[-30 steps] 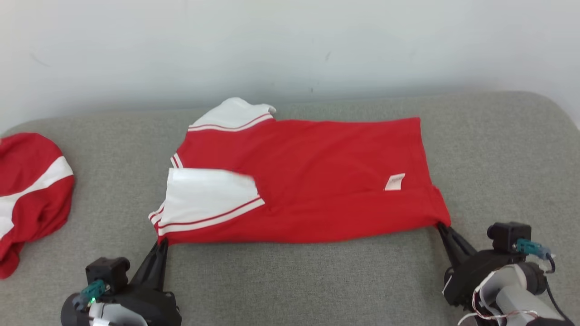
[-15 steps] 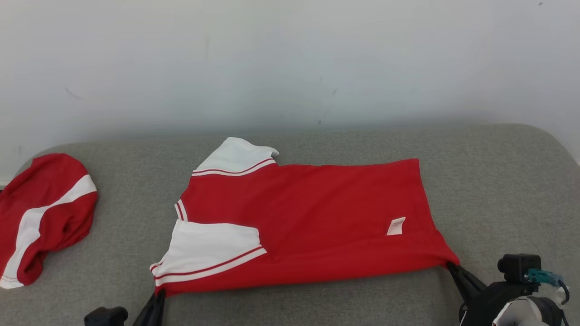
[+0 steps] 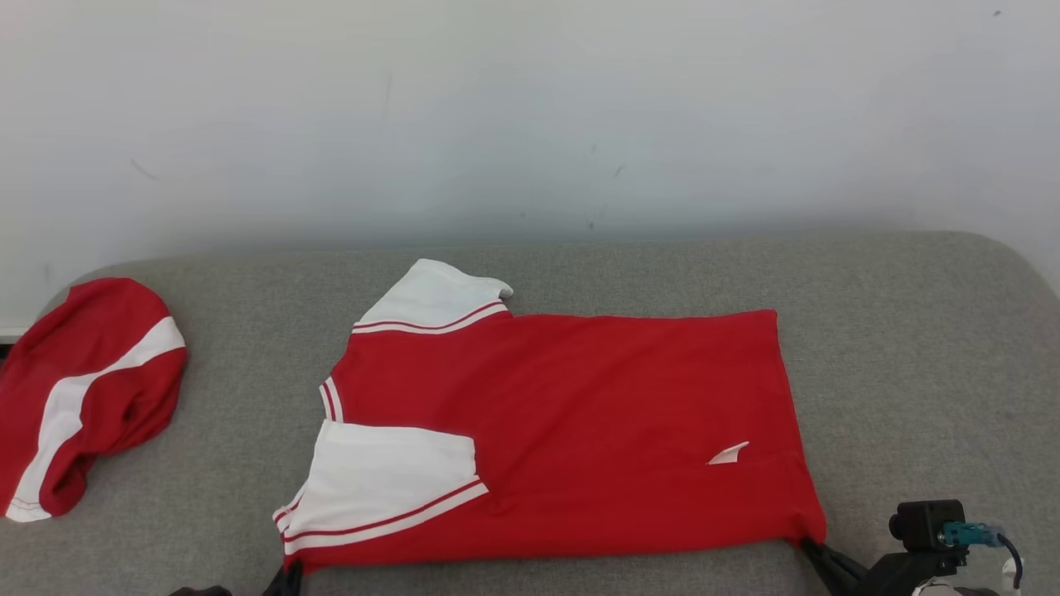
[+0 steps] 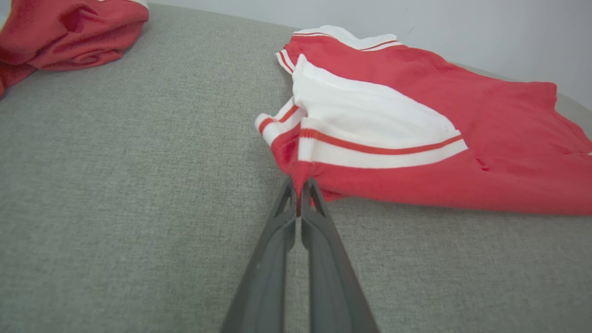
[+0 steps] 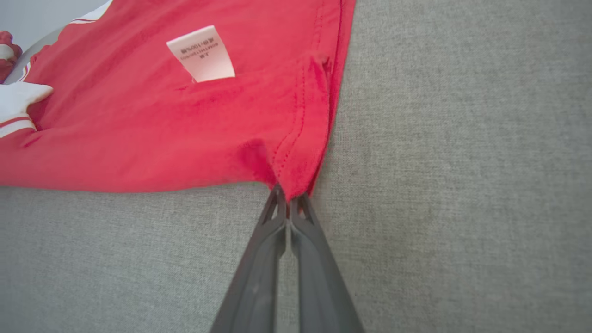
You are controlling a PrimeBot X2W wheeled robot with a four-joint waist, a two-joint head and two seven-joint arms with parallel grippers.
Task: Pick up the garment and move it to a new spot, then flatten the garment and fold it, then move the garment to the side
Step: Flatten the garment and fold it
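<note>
The garment point(image 3: 580, 414) is a red shirt with white, red-striped sleeves, lying folded on the grey cushion with its sleeves at the left and its hem at the right. My left gripper point(image 4: 298, 182) is shut on the garment's point(image 4: 416, 138) near left corner, below the white sleeve; its tips just show at the head view's bottom edge point(image 3: 290, 575). My right gripper point(image 5: 287, 192) is shut on the near right hem corner of the garment point(image 5: 162, 125); in the head view it sits at the lower right point(image 3: 811, 548). A white care label point(image 5: 202, 53) lies near that corner.
A second red and white garment point(image 3: 74, 397) lies bunched at the cushion's far left. The grey cushion point(image 3: 911, 348) ends at a pale wall behind and rounds off at the right. Bare cushion lies to the right of the shirt and along the near edge.
The head camera has tilted up, so everything sits lower in view. Both grippers keep their grip on the near corners. The garment's care label now looks thinner in the head view.
</note>
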